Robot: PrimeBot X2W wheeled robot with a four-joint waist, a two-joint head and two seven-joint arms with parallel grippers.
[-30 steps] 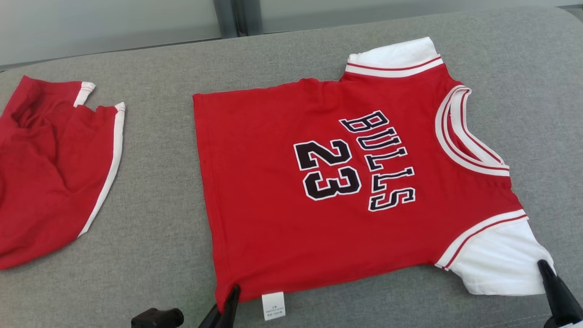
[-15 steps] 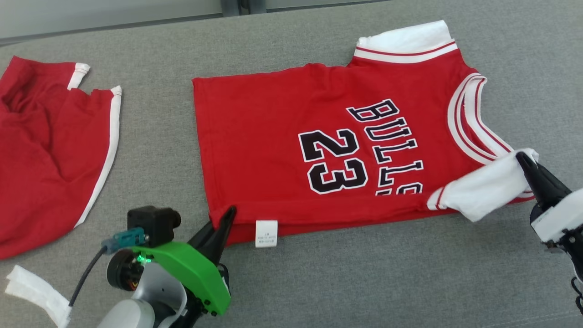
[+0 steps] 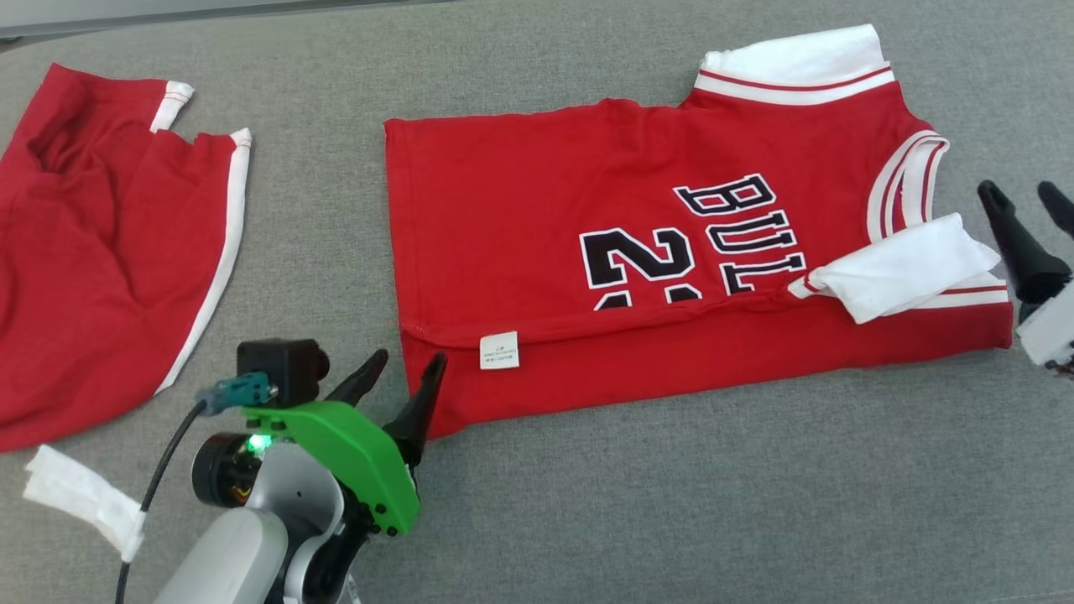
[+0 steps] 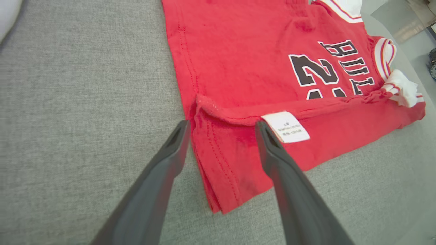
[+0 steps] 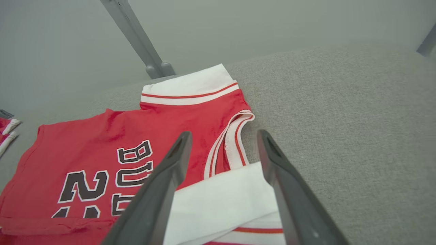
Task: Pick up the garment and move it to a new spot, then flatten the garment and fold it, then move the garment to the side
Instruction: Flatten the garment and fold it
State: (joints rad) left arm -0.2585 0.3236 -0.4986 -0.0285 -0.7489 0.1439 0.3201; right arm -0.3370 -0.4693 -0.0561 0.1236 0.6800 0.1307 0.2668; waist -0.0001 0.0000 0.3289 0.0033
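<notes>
Since the jersey (image 3: 587,210) lies flat near the middle of the grey surface (image 3: 671,520) with its near long edge doubled up over the front, hiding the lower half of the number and lettering, I judge we are in the folding step with one lengthwise fold laid. My left gripper (image 3: 409,359) sits at the hem-end corner of that fold, fingers (image 4: 173,146) spread apart and empty. In the left wrist view one finger is over bare surface and the other over the red cloth, just beside the white label (image 3: 499,351), and neither pinches anything. My right gripper (image 3: 1019,191) is at the neck end, just off the cloth's edge, its fingers likewise parted and gripping nothing. The right wrist view looks down on the near sleeve (image 3: 906,268), which is turned in across the chest and sits a little rumpled. The shorts (image 3: 101,277) lie well apart to the left and are not in play. Next, as I see it, comes a new grip on the near, folded side. Both grippers would reach to the near folded edge, one at the hem corner and one by the near sleeve, and pinch there. I would go gently, since a drag could pull the laid fold open.
</notes>
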